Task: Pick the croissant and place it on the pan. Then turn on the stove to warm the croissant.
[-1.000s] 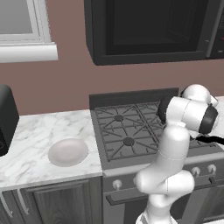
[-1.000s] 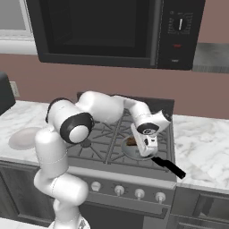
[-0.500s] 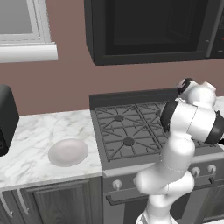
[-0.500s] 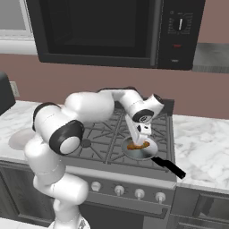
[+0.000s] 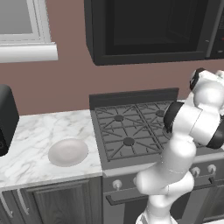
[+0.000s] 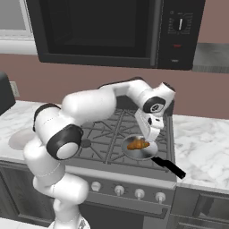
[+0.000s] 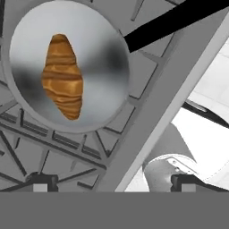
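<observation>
The golden-brown croissant (image 6: 137, 144) (image 7: 62, 76) lies inside the small grey pan (image 6: 144, 154) (image 7: 109, 62). The pan rests on the front right grate of the stove (image 6: 103, 129) (image 5: 127, 131), its black handle (image 6: 171, 167) (image 7: 179, 20) pointing over the front right edge. My gripper (image 6: 148, 135) (image 7: 114, 183) hangs a short way above the pan, toward its right side, open with nothing between its fingers. A row of silver knobs (image 6: 139, 193) (image 5: 117, 184) runs along the stove's front.
A round white plate (image 5: 68, 152) (image 6: 20, 139) sits on the marble counter left of the stove. A black appliance (image 5: 5, 119) stands at the far left. The black microwave (image 6: 112, 31) hangs above the stove. Marble counter (image 6: 201, 143) lies right of the stove.
The hand has risen away from the pan with its jaws still wide. The croissant stays lying in the pan.
</observation>
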Controlling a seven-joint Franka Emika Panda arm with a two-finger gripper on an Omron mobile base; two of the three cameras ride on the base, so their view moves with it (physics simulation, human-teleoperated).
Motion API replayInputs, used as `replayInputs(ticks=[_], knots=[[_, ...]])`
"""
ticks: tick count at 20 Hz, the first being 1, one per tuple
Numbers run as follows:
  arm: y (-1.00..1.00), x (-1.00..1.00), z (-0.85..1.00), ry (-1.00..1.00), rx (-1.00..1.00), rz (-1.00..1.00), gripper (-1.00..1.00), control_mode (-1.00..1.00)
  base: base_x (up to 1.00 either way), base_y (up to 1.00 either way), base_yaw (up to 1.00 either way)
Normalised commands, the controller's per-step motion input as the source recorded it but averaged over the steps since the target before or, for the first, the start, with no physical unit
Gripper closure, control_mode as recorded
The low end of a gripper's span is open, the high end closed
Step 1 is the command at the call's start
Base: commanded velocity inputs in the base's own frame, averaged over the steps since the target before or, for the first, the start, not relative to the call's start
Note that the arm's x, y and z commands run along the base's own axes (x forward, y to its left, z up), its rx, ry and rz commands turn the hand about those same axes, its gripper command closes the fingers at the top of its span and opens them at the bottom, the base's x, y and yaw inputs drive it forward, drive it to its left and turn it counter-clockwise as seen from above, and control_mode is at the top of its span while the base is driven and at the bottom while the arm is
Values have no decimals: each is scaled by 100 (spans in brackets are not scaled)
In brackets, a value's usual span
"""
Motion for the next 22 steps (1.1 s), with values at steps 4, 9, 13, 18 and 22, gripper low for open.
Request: replayInputs(ticks=[4, 9, 13, 18, 22], knots=[[-70, -100, -10, -9, 0, 0, -100, -100, 0, 0, 0], [-11, -100, 19, -9, -1, 4, -100, -100, 0, 0, 0], [0, -100, 33, -13, -6, 10, -100, -100, 0, 0, 0], [7, -99, 8, -15, -6, 13, -100, -100, 0, 0, 0], [30, -81, 0, -19, -4, 13, -100, -100, 0, 0, 0]])
